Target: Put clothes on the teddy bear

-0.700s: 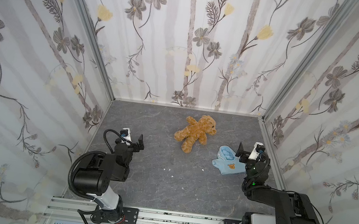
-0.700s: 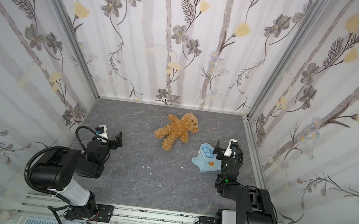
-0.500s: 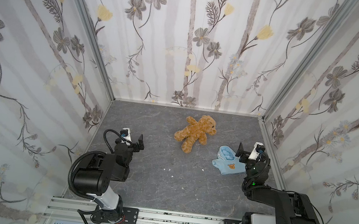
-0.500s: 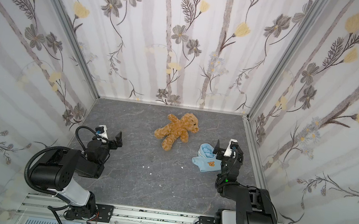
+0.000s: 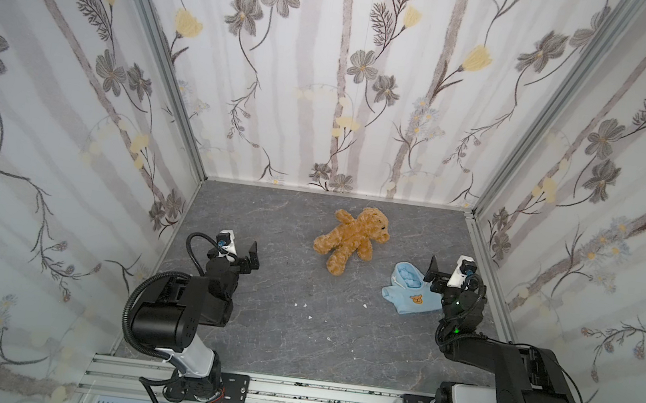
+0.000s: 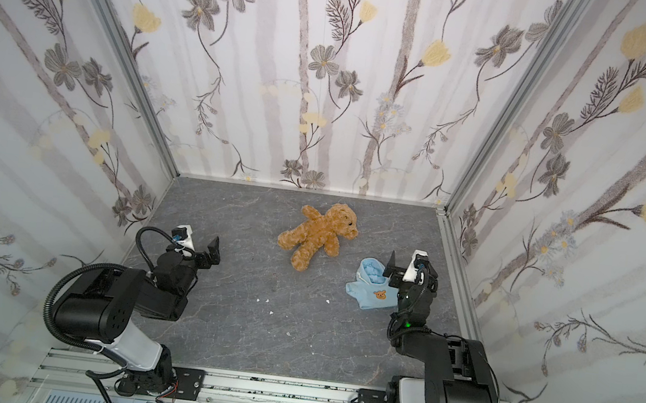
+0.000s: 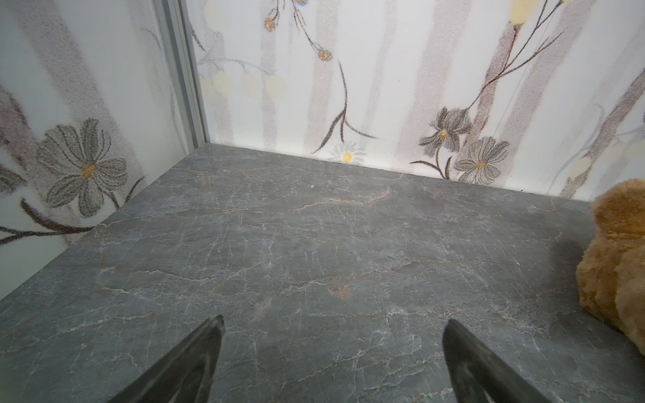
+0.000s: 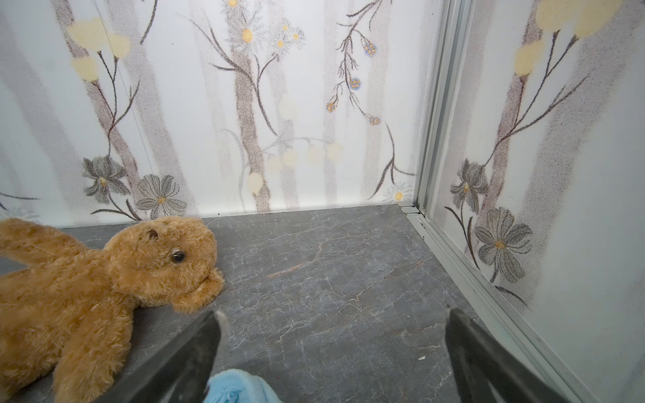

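Task is barely starting, judging by the layout. Small fluffy golden-brown plush teddy bear (image 5: 352,237) is lying undressed, sprawled on the grey marbled tabletop (image 5: 296,333) toward the back wall, mid-width. Light-blue fleece hooded top with bear-face emblem (image 5: 410,295) is lying spread flat near the bear, not touching it. Left gripper (image 7: 333,326) is hanging over bare table with jaws spread wide, empty, well apart from the bear. Right gripper (image 8: 335,314) is likewise spread and empty, well above the table, right of the top's hood. All dressing is remaining. No containers are showing.
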Robot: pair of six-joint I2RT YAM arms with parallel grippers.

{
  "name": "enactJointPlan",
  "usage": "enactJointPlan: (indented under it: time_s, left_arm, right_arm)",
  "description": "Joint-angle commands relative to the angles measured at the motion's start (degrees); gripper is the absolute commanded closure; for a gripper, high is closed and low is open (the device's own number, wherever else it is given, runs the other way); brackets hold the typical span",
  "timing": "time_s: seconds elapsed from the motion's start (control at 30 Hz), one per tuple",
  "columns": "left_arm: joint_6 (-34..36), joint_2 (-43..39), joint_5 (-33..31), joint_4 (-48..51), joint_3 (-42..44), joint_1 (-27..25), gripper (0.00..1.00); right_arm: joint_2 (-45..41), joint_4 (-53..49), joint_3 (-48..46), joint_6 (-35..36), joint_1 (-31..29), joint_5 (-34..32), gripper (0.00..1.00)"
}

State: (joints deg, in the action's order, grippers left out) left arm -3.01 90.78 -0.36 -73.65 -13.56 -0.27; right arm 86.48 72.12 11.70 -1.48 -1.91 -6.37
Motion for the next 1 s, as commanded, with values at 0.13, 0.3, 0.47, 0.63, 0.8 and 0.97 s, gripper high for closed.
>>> enactJointPlan:
  time_s: [0.13, 0.3, 0.47, 0.63, 0.8, 0.97]
  left_arm:
    - [-0.1, 0.1, 0.2, -2.6, -0.4, 0.1, 0.00]
    - [-0.1, 0.0, 0.2, -2.7, -0.3, 0.0, 0.00]
    - [-0.8, -3.6, -2.4, -2.1, 0.6, 0.0, 0.00]
    - [-5.9, -16.5, -6.9, 17.2, -4.0, 0.1, 0.00]
    - [-18.1, -21.6, 4.5, 24.0, -8.0, 0.3, 0.00]
    - [-27.5, -18.9, 13.5, 28.5, -12.8, -7.9, 0.05]
  right_arm:
    - [0.0, 2.2, 0.2, -0.1, 0.0, 0.0, 0.00]
    - [0.0, 2.2, 0.2, -0.1, -0.1, 0.0, 0.00]
    - [-2.8, 3.5, -1.5, -0.1, -0.9, -2.5, 0.00]
    - [-16.3, -16.5, 2.4, -5.7, -1.8, -13.9, 0.00]
    - [-23.3, -35.0, 9.0, -23.9, 0.3, -8.5, 0.00]
    - [-19.4, -38.5, 12.2, -29.1, -12.7, -4.3, 0.00]
